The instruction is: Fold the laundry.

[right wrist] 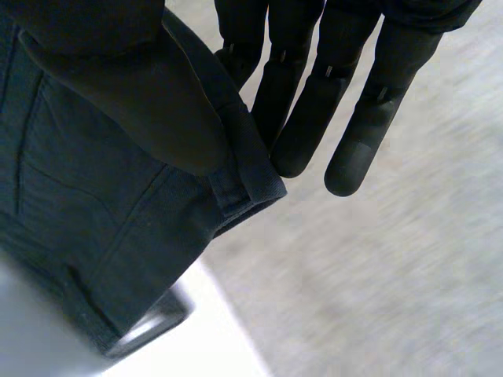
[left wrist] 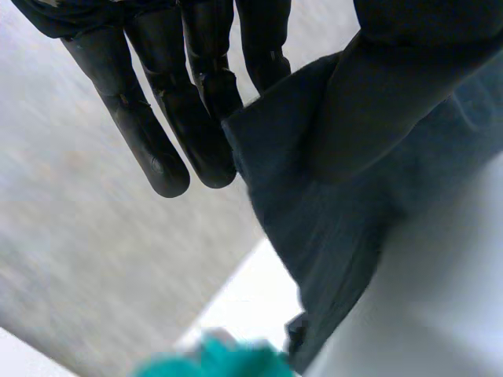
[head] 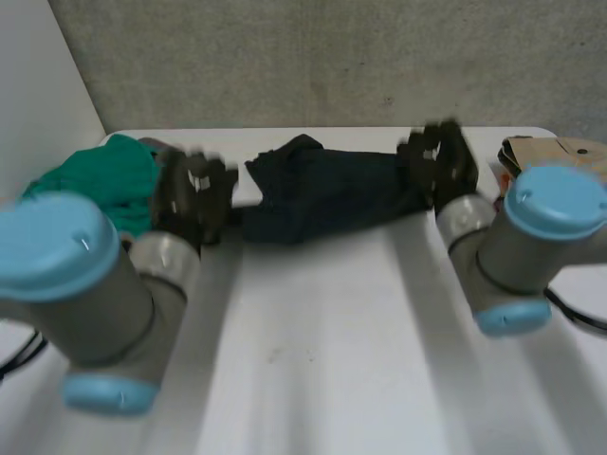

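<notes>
A dark navy garment is held stretched between both hands near the table's far edge, sagging onto the white table. My left hand grips its left end. In the left wrist view the thumb presses the garment against straight fingers, pinching an edge. My right hand grips the right end. In the right wrist view its thumb clamps a hemmed corner of the garment against the fingers.
A green cloth lies bunched at the back left, just beside my left hand, and appears past the garment's hanging edge as a green cloth. A stack of folded clothes sits at the back right corner. A grey wall rises behind the table.
</notes>
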`<state>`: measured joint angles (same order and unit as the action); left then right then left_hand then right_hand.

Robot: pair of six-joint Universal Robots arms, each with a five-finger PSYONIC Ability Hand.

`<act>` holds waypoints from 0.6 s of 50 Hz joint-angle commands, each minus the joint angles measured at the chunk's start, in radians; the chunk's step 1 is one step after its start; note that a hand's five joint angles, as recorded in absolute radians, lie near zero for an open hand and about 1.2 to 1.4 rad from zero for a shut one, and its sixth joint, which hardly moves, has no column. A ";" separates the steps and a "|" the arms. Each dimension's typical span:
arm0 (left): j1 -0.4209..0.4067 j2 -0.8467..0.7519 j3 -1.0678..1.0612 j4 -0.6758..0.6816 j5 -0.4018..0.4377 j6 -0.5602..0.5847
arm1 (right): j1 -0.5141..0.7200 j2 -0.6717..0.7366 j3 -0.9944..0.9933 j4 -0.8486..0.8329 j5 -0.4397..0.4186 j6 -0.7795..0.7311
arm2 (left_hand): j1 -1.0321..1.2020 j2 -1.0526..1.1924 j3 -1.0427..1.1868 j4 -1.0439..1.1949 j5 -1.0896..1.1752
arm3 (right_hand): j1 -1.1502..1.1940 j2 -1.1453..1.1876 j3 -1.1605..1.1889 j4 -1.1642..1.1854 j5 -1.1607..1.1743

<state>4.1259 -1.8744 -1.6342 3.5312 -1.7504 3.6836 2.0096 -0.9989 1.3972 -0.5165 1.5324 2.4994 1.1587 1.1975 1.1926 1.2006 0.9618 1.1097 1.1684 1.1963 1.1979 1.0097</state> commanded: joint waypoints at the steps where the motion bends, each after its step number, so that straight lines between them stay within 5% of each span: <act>1: -0.036 0.008 -0.180 -0.034 -0.035 0.000 | 0.003 -0.012 0.196 0.125 -0.003 -0.068 | 0.238 0.199 0.204 0.196 0.260 | 0.287 0.228 0.200 0.198 0.212; 12: -0.079 0.173 -0.240 -0.428 -0.055 -0.008 | -0.002 -0.276 0.390 0.384 0.012 -0.194 | 0.238 0.199 0.204 0.196 0.260 | 0.287 0.228 0.200 0.198 0.212; 17: -0.118 0.256 -0.282 -0.615 -0.055 -0.039 | -0.006 -0.383 0.440 0.637 0.015 -0.223 | 0.238 0.199 0.204 0.196 0.260 | 0.287 0.228 0.200 0.198 0.212; 30: -0.260 0.383 -0.306 -0.818 -0.041 -0.054 | -0.017 -0.543 0.574 0.854 -0.001 -0.303 | 0.238 0.199 0.204 0.196 0.260 | 0.287 0.228 0.200 0.198 0.212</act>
<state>3.9306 -1.5340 -1.9482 2.7935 -1.7984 3.6294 1.9932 -1.4945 1.9230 0.3052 1.5385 2.2401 1.1587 1.1975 1.1927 1.2006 0.9619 1.1097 1.1685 1.2010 1.1979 1.0097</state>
